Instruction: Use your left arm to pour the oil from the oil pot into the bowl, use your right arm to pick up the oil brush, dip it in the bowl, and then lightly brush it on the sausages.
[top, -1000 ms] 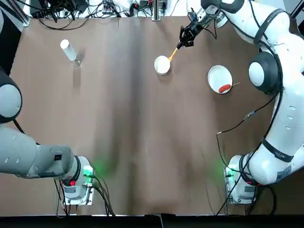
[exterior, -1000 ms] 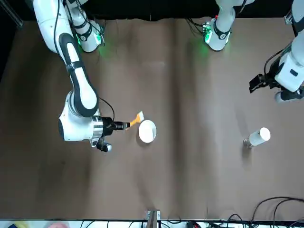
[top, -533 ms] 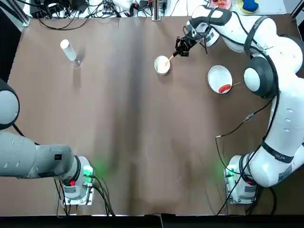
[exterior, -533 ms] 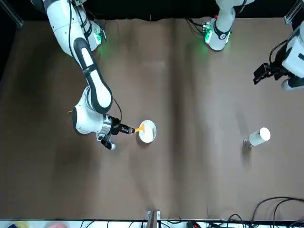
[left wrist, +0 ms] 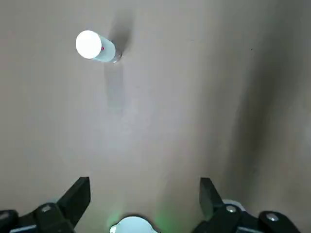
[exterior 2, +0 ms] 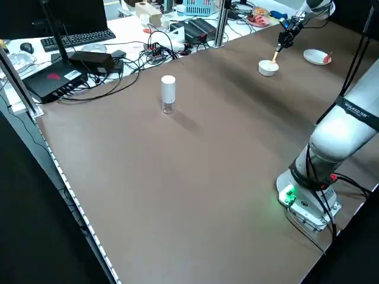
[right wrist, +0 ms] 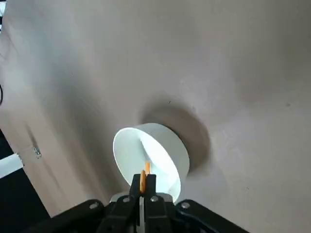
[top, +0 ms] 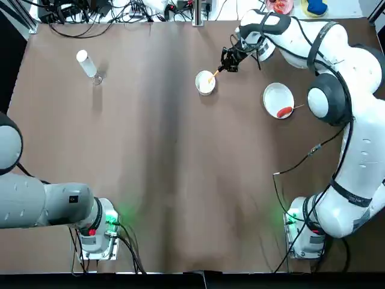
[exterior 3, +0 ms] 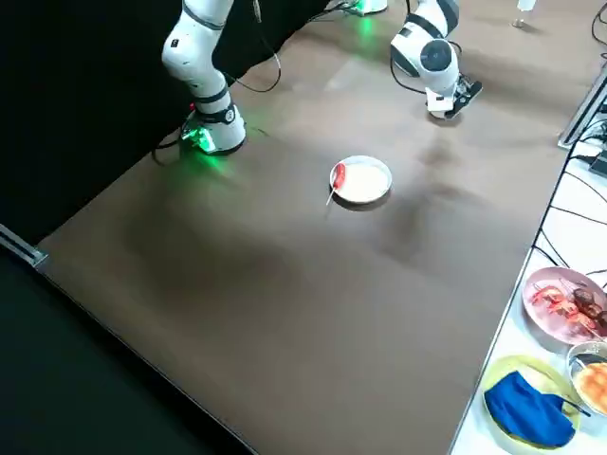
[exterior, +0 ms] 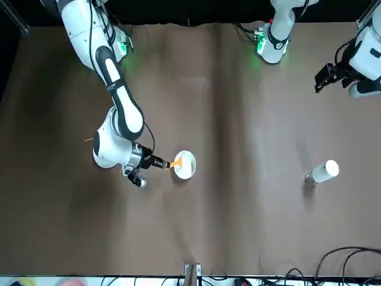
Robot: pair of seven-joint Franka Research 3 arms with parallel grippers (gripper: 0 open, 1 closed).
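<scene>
The oil pot point(top: 88, 65), a clear bottle with a white cap, stands upright at the far left of the table, also seen as the oil pot point(left wrist: 95, 47) in the left wrist view. My left gripper point(exterior: 326, 75) hovers open well back from it. The white bowl point(top: 205, 82) sits far centre. My right gripper point(top: 227, 61) is shut on the oil brush point(top: 213, 73), whose tip reaches down into the bowl point(right wrist: 150, 155). The orange brush handle point(right wrist: 143, 177) shows between the shut fingers. The sausage point(top: 284, 112) lies on a white plate point(top: 275, 95) to the right.
Cables, a keyboard and boxes crowd the bench beyond the table's far edge point(exterior 2: 95, 56). Plates of food and a blue cloth point(exterior 3: 531, 412) sit off the table's far side. Both arm bases, lit green point(top: 111, 218), stand at the near edge.
My right gripper has swung in toward the bowl and tilted down, bringing the brush tip from the rim's far side into the bowl. The left gripper drifted slightly away from the oil pot.
</scene>
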